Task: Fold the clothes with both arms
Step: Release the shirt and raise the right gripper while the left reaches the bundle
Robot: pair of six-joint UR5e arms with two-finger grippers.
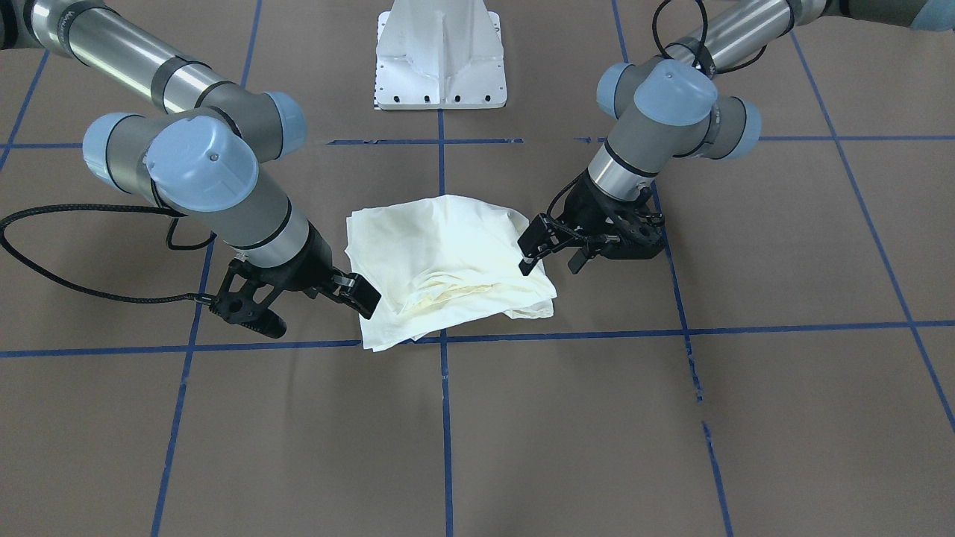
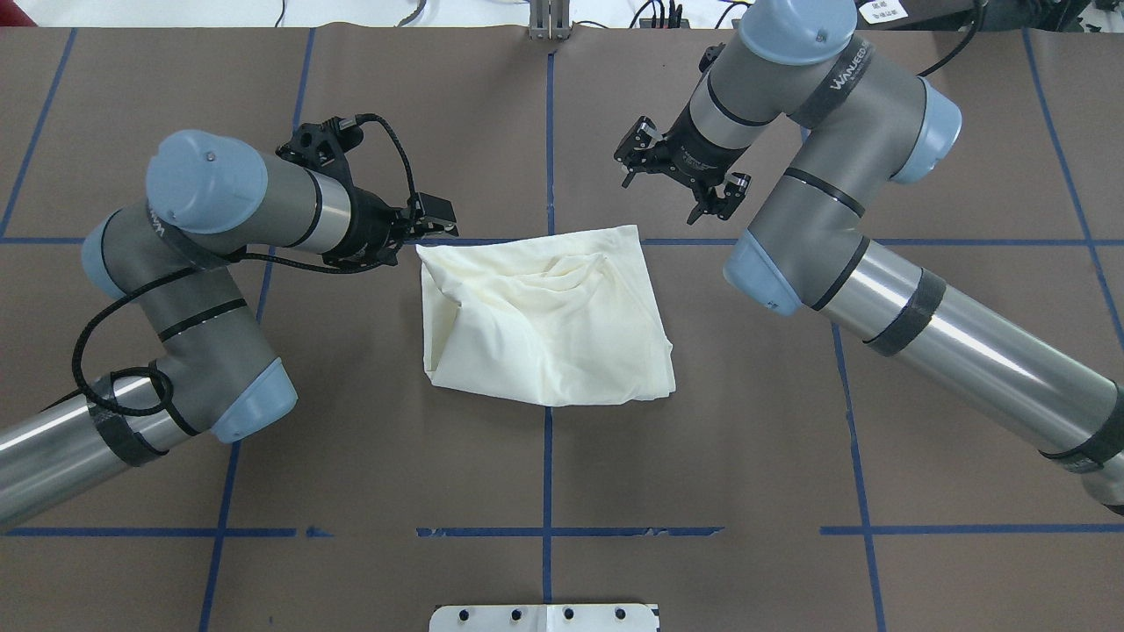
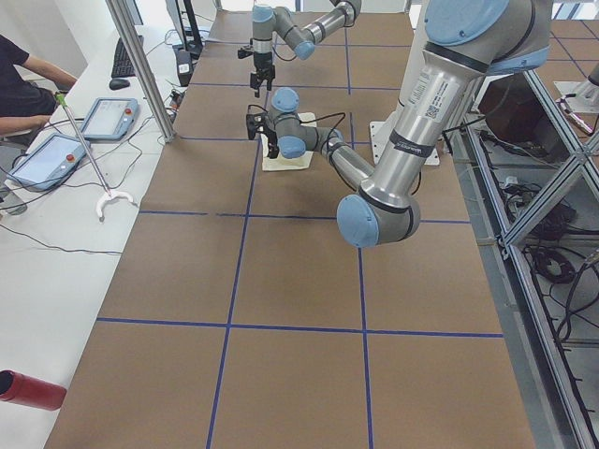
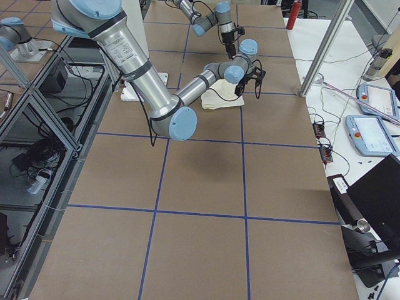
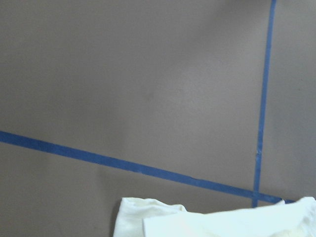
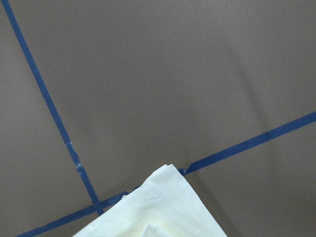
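The clothes are one cream shirt (image 2: pixel 549 325) folded into a rough, rumpled rectangle at the table's middle, plain side up with no print showing. My left gripper (image 1: pixel 553 261) hovers open at the shirt's far-left corner, holding nothing. My right gripper (image 2: pixel 672 184) stands open by the far-right corner, raised and apart from the cloth. In the front-facing view the shirt (image 1: pixel 448 253) lies between both arms. The left wrist view catches only the shirt's edge (image 5: pixel 222 222), and the right wrist view one shirt corner (image 6: pixel 158 212) lying on a blue tape line.
Brown table surface marked with a blue tape grid (image 2: pixel 549 531). The white pedestal base (image 1: pixel 440 60) stands on the robot's side. A side bench holds tablets (image 3: pixel 47 159) and a seated person (image 3: pixel 19 84). A metal post (image 3: pixel 140 65) rises at the table's edge.
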